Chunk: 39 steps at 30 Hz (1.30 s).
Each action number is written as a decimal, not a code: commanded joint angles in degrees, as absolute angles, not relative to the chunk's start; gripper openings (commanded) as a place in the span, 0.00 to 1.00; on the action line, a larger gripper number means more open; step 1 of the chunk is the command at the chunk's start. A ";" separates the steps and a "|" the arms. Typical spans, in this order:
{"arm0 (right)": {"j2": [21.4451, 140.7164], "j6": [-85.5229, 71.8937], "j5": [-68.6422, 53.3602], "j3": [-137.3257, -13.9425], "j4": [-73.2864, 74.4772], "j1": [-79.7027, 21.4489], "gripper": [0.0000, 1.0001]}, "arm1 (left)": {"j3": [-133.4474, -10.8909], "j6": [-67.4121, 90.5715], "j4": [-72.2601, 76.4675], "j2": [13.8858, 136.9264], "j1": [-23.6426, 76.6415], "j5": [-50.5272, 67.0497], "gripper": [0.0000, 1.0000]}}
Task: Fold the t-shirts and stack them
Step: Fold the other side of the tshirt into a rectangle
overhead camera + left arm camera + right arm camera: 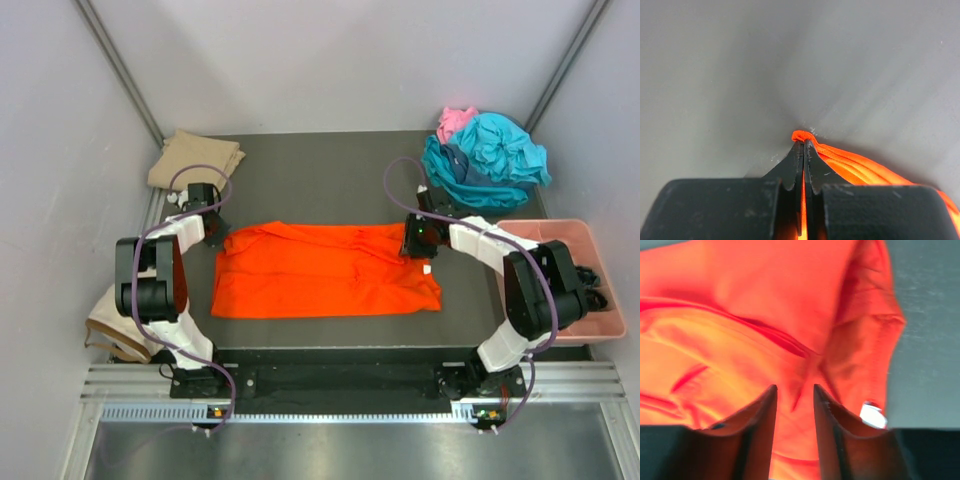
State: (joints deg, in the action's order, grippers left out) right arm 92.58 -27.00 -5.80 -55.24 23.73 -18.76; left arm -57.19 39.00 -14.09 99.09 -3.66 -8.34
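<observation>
The left gripper is pinched tight on a fold of the orange t-shirt, which stretches flat from its fingertips to the right gripper. That gripper's jaws stand narrowly apart over the cloth. A folded tan t-shirt lies beyond the left gripper.

Pink t-shirt mostly under the teal t-shirts; orange t-shirt's edge poking out from between the left jaws.

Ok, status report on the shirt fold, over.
Left gripper shut on orange t-shirt, left end. Right gripper open over its other end. Shirt folded lengthwise. Nothing lying on it.
</observation>
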 commanded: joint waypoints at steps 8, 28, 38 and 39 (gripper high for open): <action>90.17 -26.54 -1.14 -56.86 23.29 -19.25 0.50 | -57.66 39.11 -14.41 98.79 -3.60 -8.61 0.00; 93.16 -25.67 -2.46 -61.26 22.41 -19.25 0.34 | -58.01 39.29 -14.68 98.79 -3.60 -9.23 0.00; 94.57 -25.58 -2.64 -61.08 21.88 -19.25 0.32 | -58.10 39.20 -14.94 98.88 -3.60 -9.58 0.00; 94.66 -25.58 -2.55 -61.08 21.88 -19.25 0.32 | -58.10 39.29 -14.94 98.88 -3.60 -9.49 0.00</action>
